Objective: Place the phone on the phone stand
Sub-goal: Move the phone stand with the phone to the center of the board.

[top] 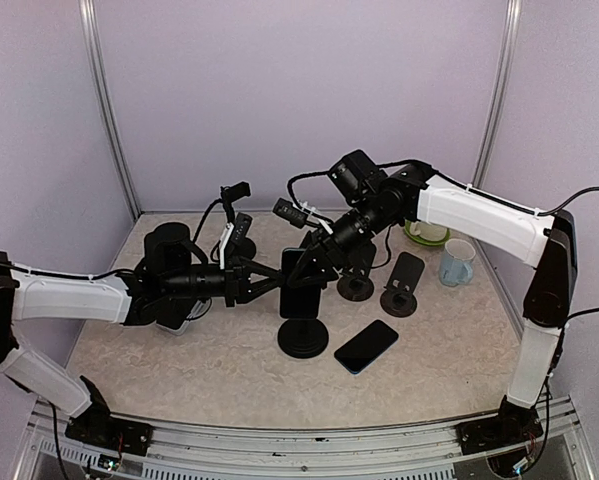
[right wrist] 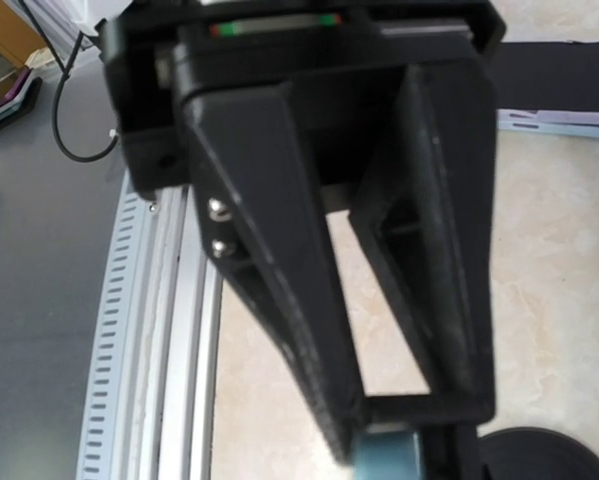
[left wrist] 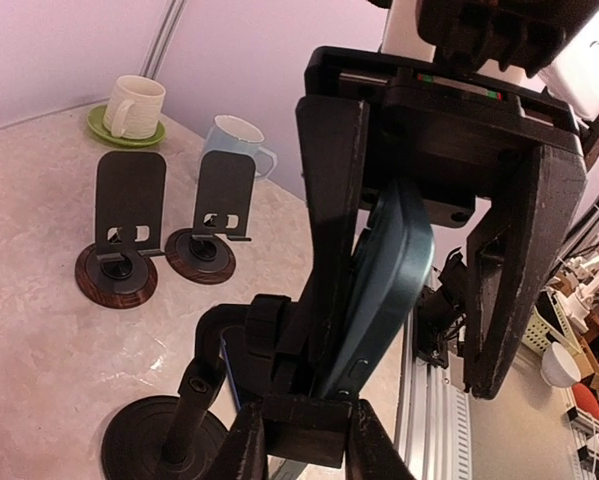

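We get soft, even, bright light from overhead; the counter (top: 179,365) shows only faint shadows, and the walls (top: 299,100) take a lilac cast. The left wrist view is sharp on the far cups (left wrist: 134,105) and murky on the near black parts. In the right wrist view the jaws are dark and blurred, with washed-out counter behind.

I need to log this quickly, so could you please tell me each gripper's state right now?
Left gripper: closed on the phone stand.
Right gripper: straddles the teal phone; grip cannot be told.
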Controlling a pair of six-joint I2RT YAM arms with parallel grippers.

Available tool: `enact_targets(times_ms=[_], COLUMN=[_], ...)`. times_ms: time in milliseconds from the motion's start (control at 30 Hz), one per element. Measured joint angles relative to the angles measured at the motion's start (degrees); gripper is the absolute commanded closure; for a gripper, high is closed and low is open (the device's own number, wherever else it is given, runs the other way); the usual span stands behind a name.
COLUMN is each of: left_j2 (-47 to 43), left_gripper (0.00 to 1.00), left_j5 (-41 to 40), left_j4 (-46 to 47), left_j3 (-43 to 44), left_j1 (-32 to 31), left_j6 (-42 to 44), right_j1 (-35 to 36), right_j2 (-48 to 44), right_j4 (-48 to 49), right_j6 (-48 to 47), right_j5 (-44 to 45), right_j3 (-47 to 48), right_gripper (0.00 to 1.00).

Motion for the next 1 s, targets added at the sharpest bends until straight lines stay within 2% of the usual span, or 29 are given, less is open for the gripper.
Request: enact_targets(times_ms=[100,467,1000], left_j2=[0.39,0.5,-0.02], left_gripper=[1.0,1.0,1.0], left_j5=[0.26,-0.09,-0.74], left_j4=[-0.31,-0.85,-1.2], left_j3=[0.52,1.01,0.61], left_j1=[0.04,0.04,-0.2], left_j6=[0.31,1.77,3.06], right_j1=[-0.28,-0.48,-0.5], right_j2=[0.0,0.22,0.22], right_j4=[-0.04,-1.22,-1.27], right_j6=[0.0,0.2,1.07], right_j5=[-0.24,-0.46,-0.96], right_j3=[0.0,1.11,1.42], right_gripper=[0.46,0.39,0.38])
